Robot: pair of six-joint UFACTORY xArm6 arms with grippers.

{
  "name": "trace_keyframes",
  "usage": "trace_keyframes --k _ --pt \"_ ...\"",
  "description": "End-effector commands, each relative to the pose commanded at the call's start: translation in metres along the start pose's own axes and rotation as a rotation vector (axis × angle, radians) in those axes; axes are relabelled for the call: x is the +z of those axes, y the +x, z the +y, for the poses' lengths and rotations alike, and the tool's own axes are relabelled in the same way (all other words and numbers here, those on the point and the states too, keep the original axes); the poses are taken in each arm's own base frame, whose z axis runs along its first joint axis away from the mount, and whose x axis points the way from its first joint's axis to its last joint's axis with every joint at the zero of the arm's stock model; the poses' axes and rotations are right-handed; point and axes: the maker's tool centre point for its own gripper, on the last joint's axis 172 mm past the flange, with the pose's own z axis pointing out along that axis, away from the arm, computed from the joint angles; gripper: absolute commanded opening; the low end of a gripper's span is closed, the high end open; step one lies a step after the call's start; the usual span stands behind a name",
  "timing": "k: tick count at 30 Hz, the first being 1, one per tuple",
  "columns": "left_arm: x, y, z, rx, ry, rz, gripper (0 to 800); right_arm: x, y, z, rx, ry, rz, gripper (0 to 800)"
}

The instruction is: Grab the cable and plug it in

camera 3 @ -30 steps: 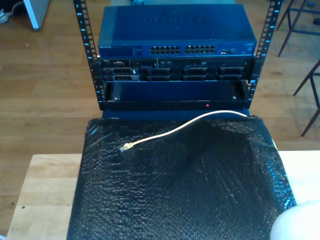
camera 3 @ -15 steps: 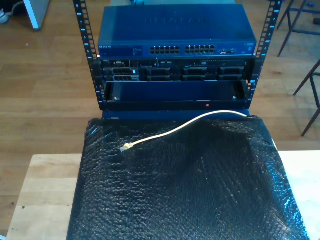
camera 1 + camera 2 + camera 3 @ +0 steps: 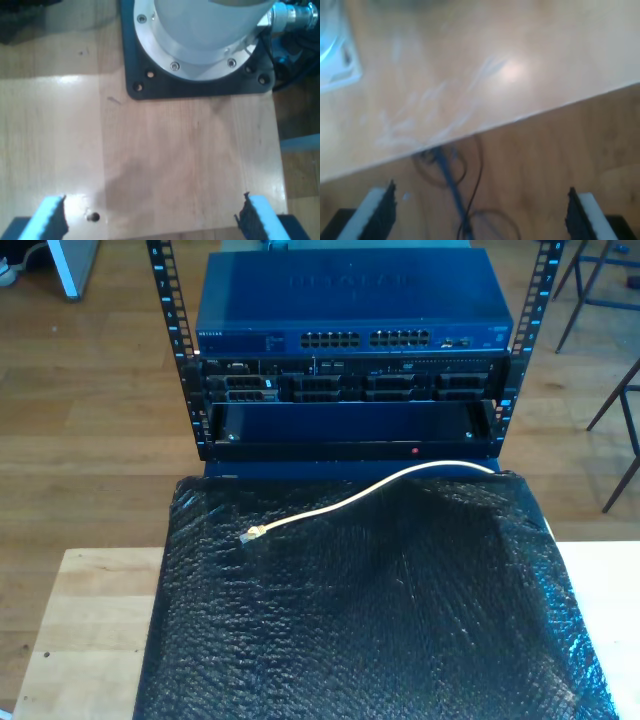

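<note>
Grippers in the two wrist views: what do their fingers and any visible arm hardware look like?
My first gripper has light-blue fingers faced with black ribbed pads; a pale grey round arm base sits on a black bolted plate. My second gripper has paler, whitish fingers with the same black ribbed pads.

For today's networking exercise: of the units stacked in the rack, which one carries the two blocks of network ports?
The top unit, the blue switch with a flat lid. Its front shows two port blocks side by side; the units beneath show bays and a plain recessed panel.
</note>
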Motion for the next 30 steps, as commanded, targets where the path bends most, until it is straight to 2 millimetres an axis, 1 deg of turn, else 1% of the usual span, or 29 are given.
trace_keyframes --k 4,7,10,14,18,21,27,30 --pt "-0.011 0.011 -0.019 -0.004 0.034 0.024 800 -0.008 0.020 0.023 -0.002 0.019 -0.005 793" --pt "-0.019 0.025 -0.032 0.000 0.031 0.053 800 -0.013 0.039 0.040 0.007 0.041 -0.007 793" --pt "-0.028 0.039 -0.044 -0.013 0.022 0.073 800 -0.021 0.056 0.051 0.003 0.069 0.000 794" --pt "-0.032 0.060 -0.058 -0.015 -0.011 0.096 800 -0.031 0.084 0.072 0.011 0.046 0.046 793" --pt "-0.036 0.069 -0.074 -0.033 -0.032 0.075 800 -0.045 0.108 0.087 0.014 0.022 0.108 791" --pt "-0.035 0.076 -0.082 -0.046 -0.037 0.079 800 -0.051 0.131 0.097 -0.003 0.024 0.131 791" --pt "-0.033 0.086 -0.094 -0.040 -0.026 0.096 800 -0.053 0.171 0.114 -0.036 0.039 0.121 792" --pt "-0.033 0.088 -0.097 -0.044 -0.025 0.095 800 -0.048 0.191 0.123 -0.041 0.062 0.119 794"
